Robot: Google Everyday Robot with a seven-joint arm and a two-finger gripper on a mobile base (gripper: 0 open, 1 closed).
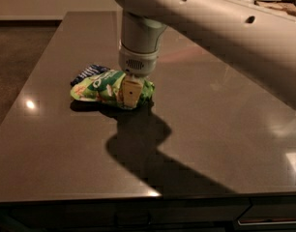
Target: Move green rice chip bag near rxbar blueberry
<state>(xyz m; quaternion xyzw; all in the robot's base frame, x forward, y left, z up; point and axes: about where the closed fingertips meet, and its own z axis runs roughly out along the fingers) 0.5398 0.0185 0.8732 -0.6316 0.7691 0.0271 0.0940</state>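
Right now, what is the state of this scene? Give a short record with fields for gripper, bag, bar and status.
gripper: at table left-centre, jaws opening at the bag's right end
green rice chip bag: crumpled, being released at its right end
rxbar blueberry: directly behind the bag, partly hidden by it
status: bag beside bar, release under way

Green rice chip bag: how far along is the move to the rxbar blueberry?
Done: green rice chip bag sits right beside the rxbar blueberry, overlapping it in view. In hand: the claw is opening at the bag's end away from the bar. Left: finish release, withdraw.
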